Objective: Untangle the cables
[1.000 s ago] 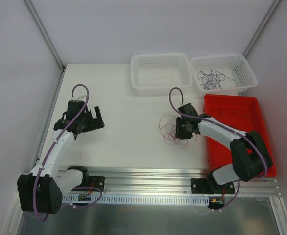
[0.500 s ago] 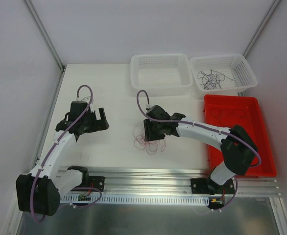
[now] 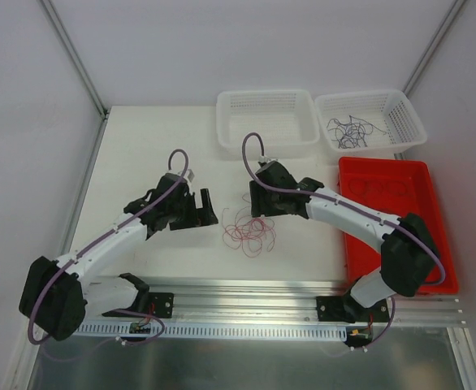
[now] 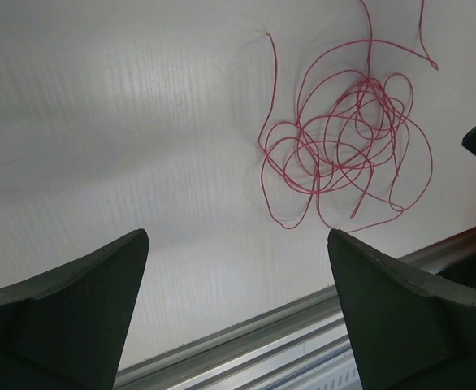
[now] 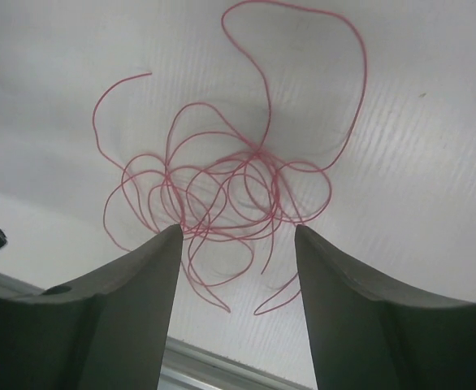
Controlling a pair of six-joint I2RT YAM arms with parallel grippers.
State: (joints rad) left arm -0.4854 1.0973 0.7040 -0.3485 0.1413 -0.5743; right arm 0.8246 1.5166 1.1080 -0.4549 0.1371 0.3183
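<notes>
Red cables (image 3: 250,231) dragged left, right pincer (image 5: 238,229) now spread, left pincer (image 4: 236,236) spread, nearer

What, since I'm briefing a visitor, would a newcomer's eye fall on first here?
A loose tangle of red cables lies mid-table, the open left claw to its left and the open right claw just behind it. At the back right, dark cables sit in a white basket, beside a bright red tray.

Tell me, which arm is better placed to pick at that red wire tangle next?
Probably the right. The right gripper hangs over the red cable tangle, which shows between its parted jaws. The left gripper is open too, but the tangle lies off to its side.
</notes>
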